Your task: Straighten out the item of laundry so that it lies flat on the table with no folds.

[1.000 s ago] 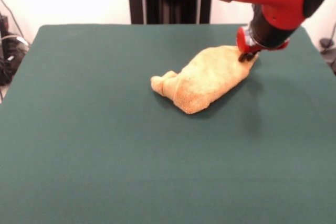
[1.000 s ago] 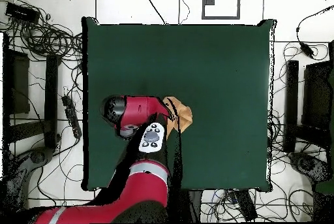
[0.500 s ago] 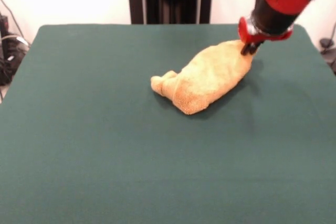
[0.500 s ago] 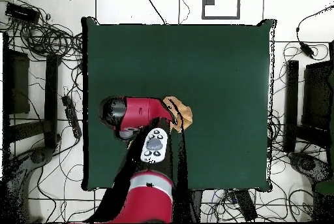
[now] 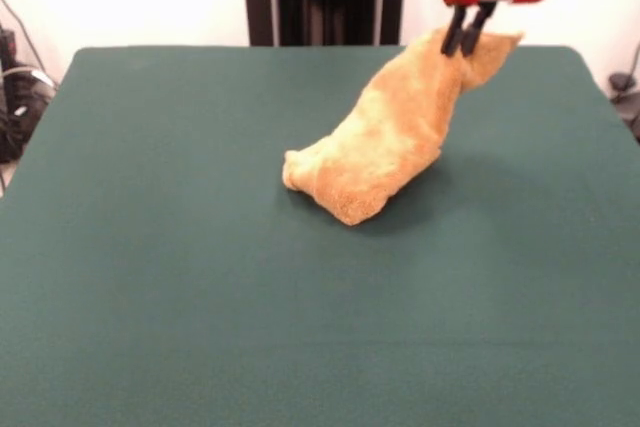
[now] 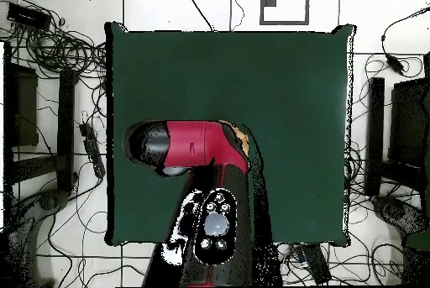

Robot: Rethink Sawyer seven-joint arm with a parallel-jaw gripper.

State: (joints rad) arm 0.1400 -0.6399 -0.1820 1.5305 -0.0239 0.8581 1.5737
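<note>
The claw [image 5: 467,39] is pinching one corner of the towel [image 5: 375,142], its two black fingers [image 5: 455,31] pressed together on the cloth, high above the table [image 5: 150,247]. From the front, the towel hangs as a slanting drape: its bunched lower end rests on the table left of the claw and nearer the camera, and its raised corner sits in the claw at the right. The overhead view shows only a sliver of cloth beside the arm.

To do this lift well, I would keep rising until the folds drop open, then drag away from the resting end so the cloth lays out flat.

Count: one towel, one claw, one table.
</note>
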